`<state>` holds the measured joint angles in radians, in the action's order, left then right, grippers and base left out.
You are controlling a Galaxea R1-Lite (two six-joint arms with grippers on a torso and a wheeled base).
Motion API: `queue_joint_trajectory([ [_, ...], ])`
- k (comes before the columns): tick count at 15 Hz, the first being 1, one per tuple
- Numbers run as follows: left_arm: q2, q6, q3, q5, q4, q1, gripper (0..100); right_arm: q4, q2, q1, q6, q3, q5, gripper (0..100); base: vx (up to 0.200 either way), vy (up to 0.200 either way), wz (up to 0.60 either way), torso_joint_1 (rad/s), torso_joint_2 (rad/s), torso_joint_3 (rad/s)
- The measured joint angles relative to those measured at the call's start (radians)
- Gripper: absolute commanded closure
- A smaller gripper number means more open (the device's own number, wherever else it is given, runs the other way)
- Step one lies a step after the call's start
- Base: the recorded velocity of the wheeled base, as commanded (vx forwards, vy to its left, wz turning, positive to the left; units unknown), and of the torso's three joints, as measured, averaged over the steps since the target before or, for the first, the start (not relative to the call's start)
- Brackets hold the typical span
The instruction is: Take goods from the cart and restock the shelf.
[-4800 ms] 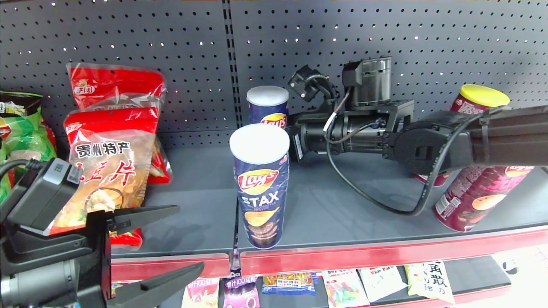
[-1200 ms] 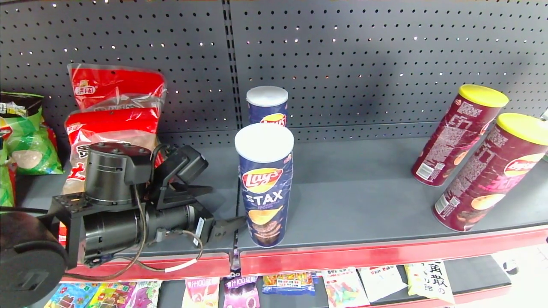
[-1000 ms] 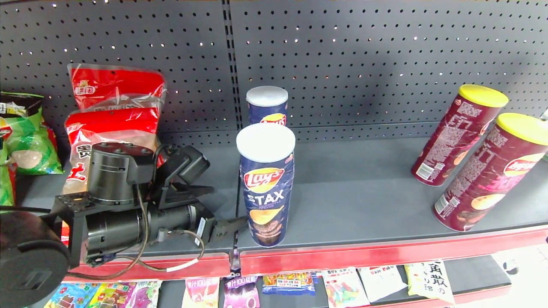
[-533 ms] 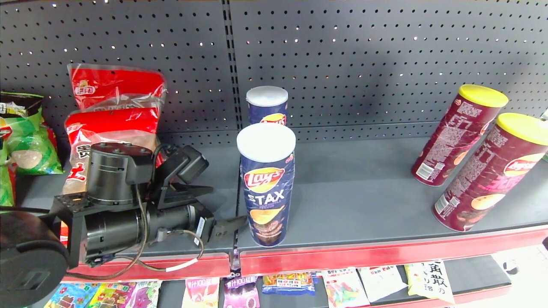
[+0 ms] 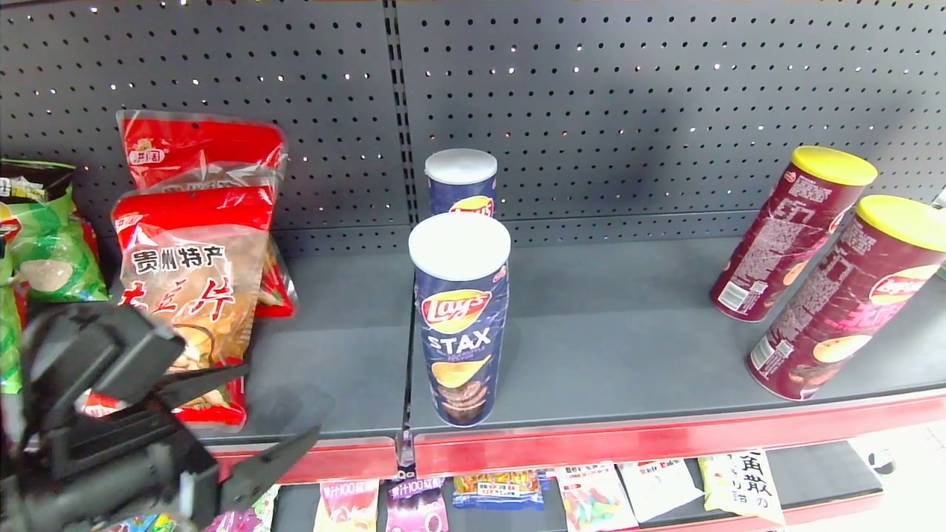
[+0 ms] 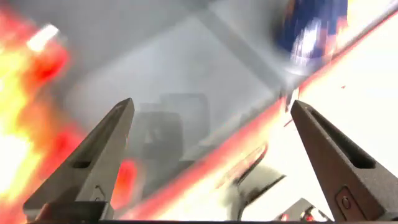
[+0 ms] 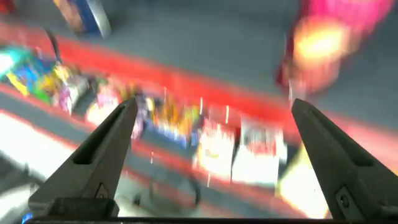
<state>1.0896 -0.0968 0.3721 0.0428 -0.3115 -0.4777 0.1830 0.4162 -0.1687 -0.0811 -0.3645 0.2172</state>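
Note:
Two blue crisp cans stand upright at the middle of the grey shelf (image 5: 628,332), the front one (image 5: 460,318) near the red edge and the back one (image 5: 461,181) by the pegboard. My left gripper (image 5: 283,399) is open and empty at the lower left, in front of the shelf edge and well left of the front can. In the left wrist view the open left gripper (image 6: 212,104) faces the shelf, with a blue can (image 6: 311,31) blurred beyond. In its own view the right gripper (image 7: 214,104) is open and empty, facing the red shelf edge (image 7: 186,81).
Two red snack bags (image 5: 192,295) lean at the left, with green bags (image 5: 44,244) beyond them. Two maroon cans with yellow lids (image 5: 794,229) (image 5: 850,295) stand at the right. Small packets (image 5: 591,495) hang on the lower shelf. Bare shelf lies between the blue and maroon cans.
My left arm has drawn back from beside the front blue can to the lower left, uncovering the red bags. The can stays upright. The right arm left the shelf several seconds ago.

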Motion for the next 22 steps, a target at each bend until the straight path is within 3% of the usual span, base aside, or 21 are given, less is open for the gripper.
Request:
queue_joint_trajectory([
  [1, -0.122, 0.006, -0.021, -0.037, 0.117, 0.004, 0, 0.067, -0.037, 0.034, 0.000, -0.010, -0.037, 0, 0.000, 0.000, 0.00, 0.000, 0.00, 0.000],
  [4, -0.497, 0.046, -0.013, -0.121, 0.613, 0.069, 0, 0.193, -0.125, 0.110, 0.000, -0.015, -0.150, 0, 0.000, 0.000, 0.00, 0.000, 0.00, 0.000],
  [5, -0.604, 0.062, -0.003, -0.134, 0.735, 0.138, 0, 0.250, -0.153, 0.128, 0.000, -0.007, -0.184, 0, 0.000, 0.000, 0.00, 0.000, 0.00, 0.000],
  [7, -0.794, 0.088, -0.002, -0.130, 0.884, 0.325, 0, 0.301, -0.207, 0.156, -0.001, 0.019, -0.221, 0, 0.000, 0.000, 0.00, 0.000, 0.00, 0.000],
  [9, -0.944, 0.103, -0.021, -0.046, 0.947, 0.427, 0, 0.310, -0.275, 0.167, -0.025, 0.051, -0.221, 0, 0.000, 0.000, 0.00, 0.000, 0.00, 0.000],
  [10, -0.996, 0.107, -0.041, -0.021, 0.897, 0.453, 0, 0.311, -0.319, 0.168, -0.036, 0.070, -0.197, 0, 0.000, 0.000, 0.00, 0.000, 0.00, 0.000],
  [12, -1.049, 0.096, -0.118, 0.001, 0.645, 0.472, 0, 0.301, -0.373, 0.167, -0.047, 0.095, -0.142, 0, 0.000, 0.000, 0.00, 0.000, 0.00, 0.000],
  [14, -1.075, 0.072, -0.268, -0.019, 0.344, 0.478, 0, 0.275, -0.399, 0.167, -0.019, 0.117, -0.179, 0, 0.000, 0.000, 0.00, 0.000, 0.00, 0.000],
  [15, -1.082, 0.073, -0.321, -0.037, 0.291, 0.479, 0, 0.267, -0.406, 0.167, 0.018, 0.124, -0.207, 0, 0.000, 0.000, 0.00, 0.000, 0.00, 0.000],
  [17, -1.088, 0.082, -0.357, -0.063, 0.316, 0.479, 0, 0.204, -0.411, 0.167, 0.054, 0.139, -0.208, 0, 0.000, 0.000, 0.00, 0.000, 0.00, 0.000],
  [20, -1.091, 0.092, -0.367, -0.063, 0.315, 0.479, 0, -0.169, -0.415, 0.167, 0.013, 0.270, -0.096, 0, 0.000, 0.000, 0.00, 0.000, 0.00, 0.000],
  [22, -1.091, 0.092, -0.369, -0.063, 0.314, 0.479, 0, -0.242, -0.416, 0.168, -0.018, 0.337, -0.170, 0, 0.000, 0.000, 0.00, 0.000, 0.00, 0.000],
])
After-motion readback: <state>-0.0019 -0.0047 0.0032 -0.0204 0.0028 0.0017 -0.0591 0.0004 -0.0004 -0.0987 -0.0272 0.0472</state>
